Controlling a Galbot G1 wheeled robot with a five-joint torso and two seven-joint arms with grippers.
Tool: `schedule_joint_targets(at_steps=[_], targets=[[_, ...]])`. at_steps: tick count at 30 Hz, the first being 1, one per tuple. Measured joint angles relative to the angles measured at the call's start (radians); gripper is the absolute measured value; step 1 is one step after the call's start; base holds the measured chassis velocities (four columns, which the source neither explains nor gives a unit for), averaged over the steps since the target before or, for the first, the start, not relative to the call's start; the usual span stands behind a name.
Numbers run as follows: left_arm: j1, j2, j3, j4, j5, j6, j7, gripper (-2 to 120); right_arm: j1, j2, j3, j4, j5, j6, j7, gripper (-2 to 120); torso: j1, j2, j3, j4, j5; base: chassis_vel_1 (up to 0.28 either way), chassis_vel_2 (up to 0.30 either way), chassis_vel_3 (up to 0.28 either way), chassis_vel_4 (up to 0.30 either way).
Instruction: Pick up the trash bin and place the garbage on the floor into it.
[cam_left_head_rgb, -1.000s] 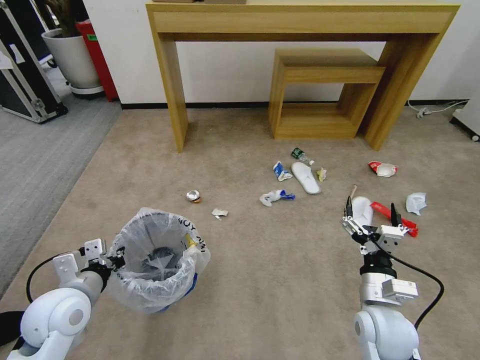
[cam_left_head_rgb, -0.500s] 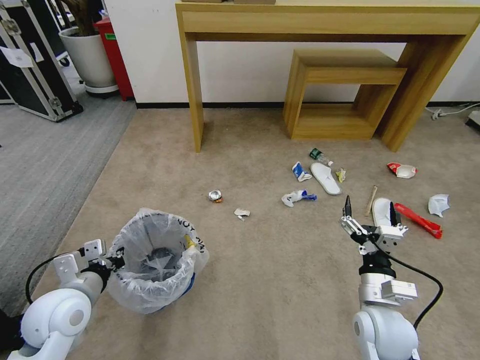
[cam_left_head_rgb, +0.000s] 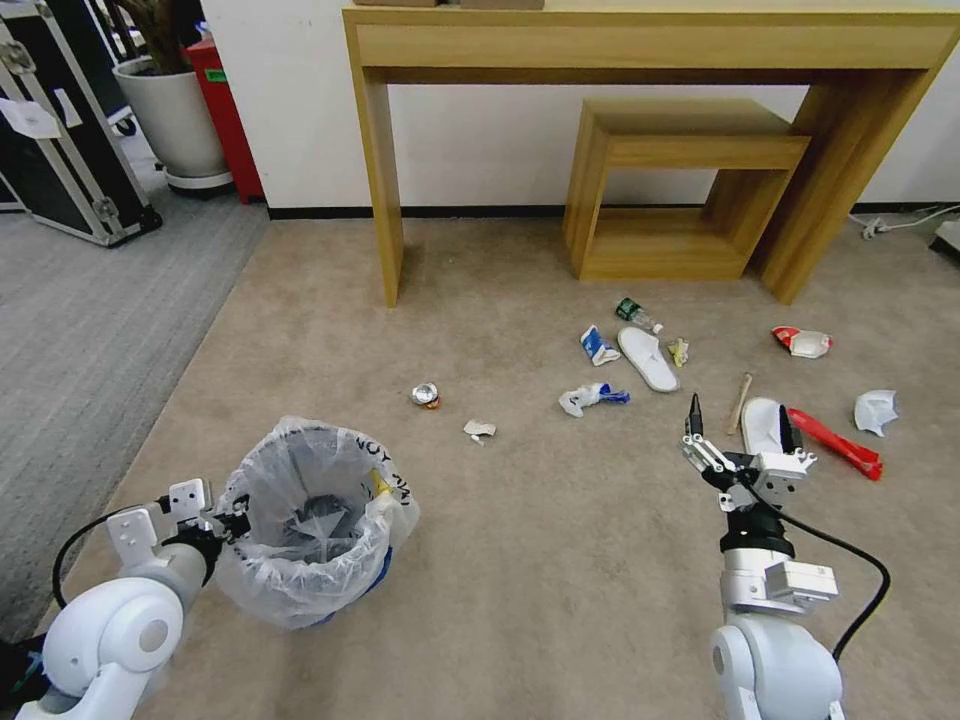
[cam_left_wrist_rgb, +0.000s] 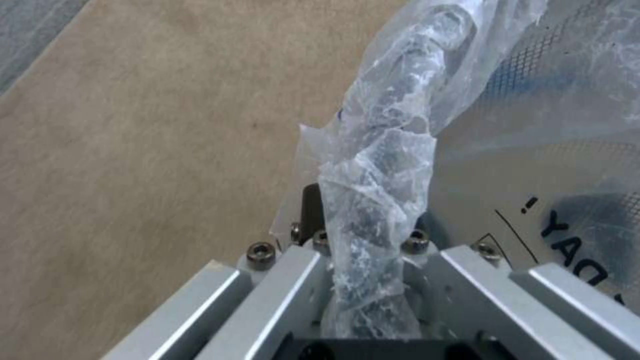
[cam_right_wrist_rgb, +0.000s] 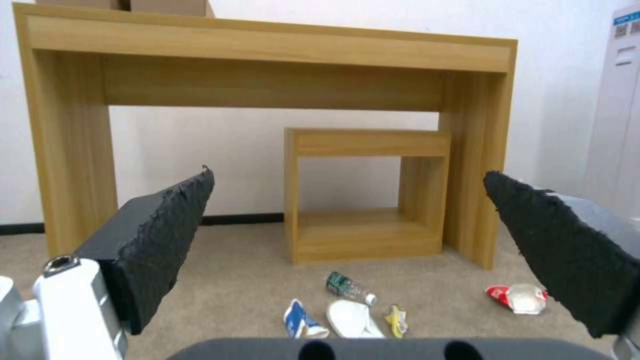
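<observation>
Beige carpet floor fills most of the head view, with a tall wooden table and a small wooden shelf against the white wall at the top. At the lower left sits the trash bin, blue with a crinkly clear bag. The left gripper is clamped tight at the bin's rim, pinching only the bag. So the bag is caught.

The garbage is not yet in. It lies on the floor in the middle and right of the frame: a small can, a paper scrap, a white slipper, a bottle, a second slipper, a red wrapper and a wooden stick.

The right gripper hangs at the lower right, near the second slipper, with its two black fingers wide apart and holding nothing. I think almost all the picking up is left.
</observation>
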Motion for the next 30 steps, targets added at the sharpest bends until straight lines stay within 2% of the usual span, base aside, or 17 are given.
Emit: schedule_joint_targets(at_steps=[17, 30], targets=[[0.001, -0.004, 0.004, -0.003, 0.005, 0.0, 0.0, 1, 0.006, -0.001, -0.006, -0.006, 0.002, 0.005, 0.007, 100, 0.0, 0.0, 0.0, -0.0001, 0.0001, -0.219, 0.207, 0.215, -0.213], [0.005, -0.002, 0.0, -0.004, 0.004, 0.0, 0.0, 1, -0.001, -0.001, -0.008, -0.002, 0.002, 0.003, 0.005, 100, 0.0, 0.0, 0.0, 0.0, 0.0001, -0.033, 0.035, 0.04, -0.04]])
